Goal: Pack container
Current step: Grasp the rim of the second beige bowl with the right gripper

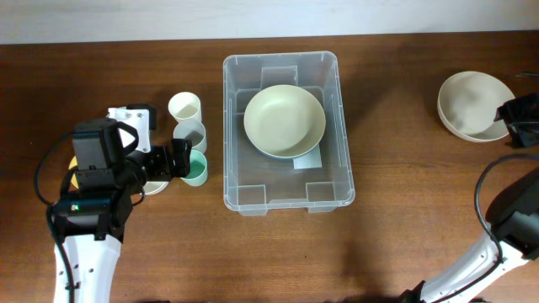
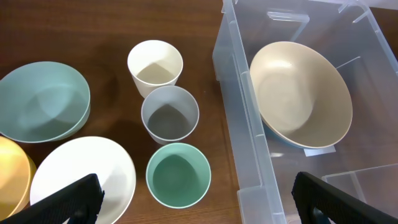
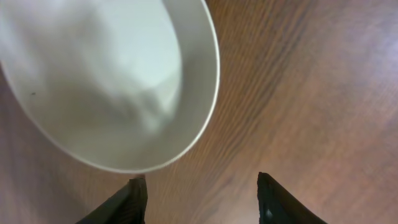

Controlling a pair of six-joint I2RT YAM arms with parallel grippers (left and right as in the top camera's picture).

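Observation:
The clear plastic container [image 1: 286, 194] sits mid-table with a pale green bowl [image 1: 285, 121] inside; it also shows in the left wrist view [image 2: 249, 162] with the bowl [image 2: 301, 93]. Left of it stand a cream cup [image 1: 184, 107], a grey cup [image 1: 190, 135] and a green cup [image 1: 196, 168]. My left gripper [image 1: 178, 158] is open and empty, just left of the green cup [image 2: 178, 175]. My right gripper [image 1: 515, 119] is open and empty at the right rim of a white bowl [image 1: 473, 105], seen close in the right wrist view [image 3: 106, 81].
In the left wrist view, a teal bowl [image 2: 42, 101], a white bowl [image 2: 84, 174] and a yellow bowl [image 2: 11, 177] lie left of the cups. A white bracket is fixed to my left arm.

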